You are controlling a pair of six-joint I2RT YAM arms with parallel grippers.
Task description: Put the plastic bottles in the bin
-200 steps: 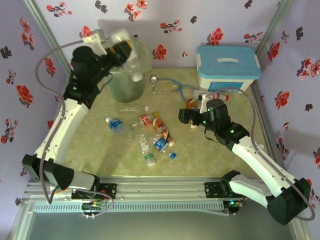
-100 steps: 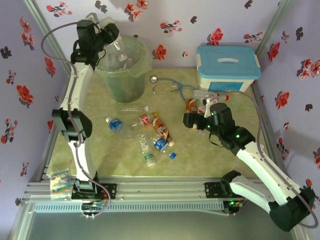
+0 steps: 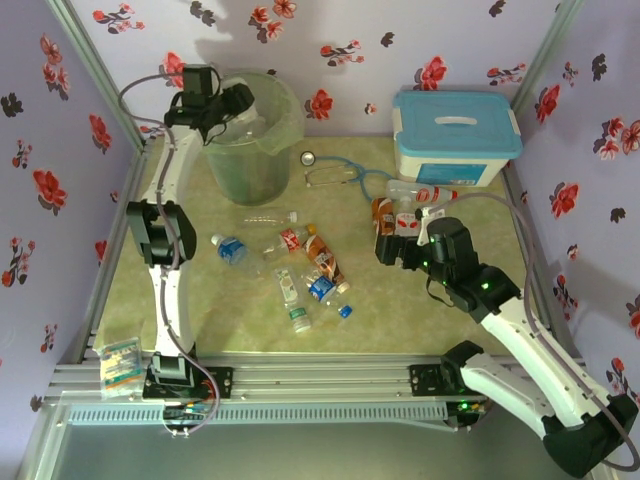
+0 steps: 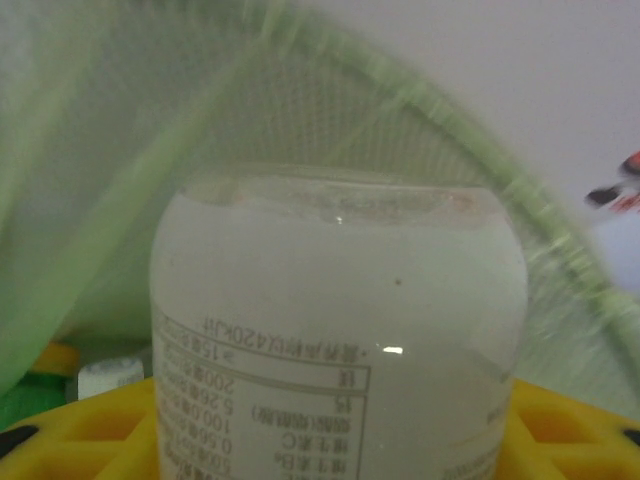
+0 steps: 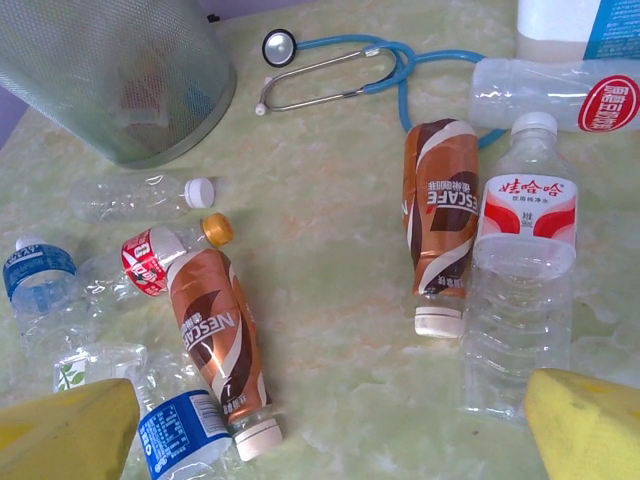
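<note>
The left gripper (image 3: 237, 101) is clasping a clear bottle (image 4: 338, 330) at the bin (image 3: 250, 165) mouth, seemingly ready for release, while the right gripper (image 3: 386, 247) is hovering wide open.

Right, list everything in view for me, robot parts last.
bin: one, translucent grey-green, far left
held bottle: one, clear with printed label, at the bin's rim
mid-table bottles: at least six, clear or brown with red, blue or green labels, lying scattered
right-side bottles: three, one brown and two clear with red-and-white labels, lying near the box
stethoscope: one, blue tubing, between bin and box
box: one, white with light-blue lid, far right
packet: one, small and pale, near-left rail
table: one, pale green
left gripper: yellow fingers, shut on the held bottle
right gripper: yellow fingers, open, above the right-side bottles
</note>
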